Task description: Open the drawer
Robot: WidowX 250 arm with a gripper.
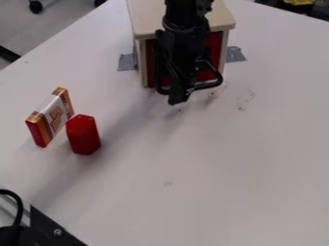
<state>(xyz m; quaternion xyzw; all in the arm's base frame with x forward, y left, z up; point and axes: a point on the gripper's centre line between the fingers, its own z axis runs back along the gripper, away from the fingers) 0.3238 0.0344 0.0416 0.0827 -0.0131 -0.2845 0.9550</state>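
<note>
A small wooden cabinet stands at the top of the table, with a red drawer front facing the camera. The drawer looks closed, its front lying about level with the wooden frame. A black curved handle sticks out low on that front. My black gripper hangs down in front of the drawer, its tip at the middle of the handle and overlapping it in view. The arm hides the centre of the drawer front and part of the handle.
Left of centre on the white table, a red block stands beside an orange, white and red box. Grey tape lies on both sides of the cabinet. Black equipment with a cable occupies the lower left corner.
</note>
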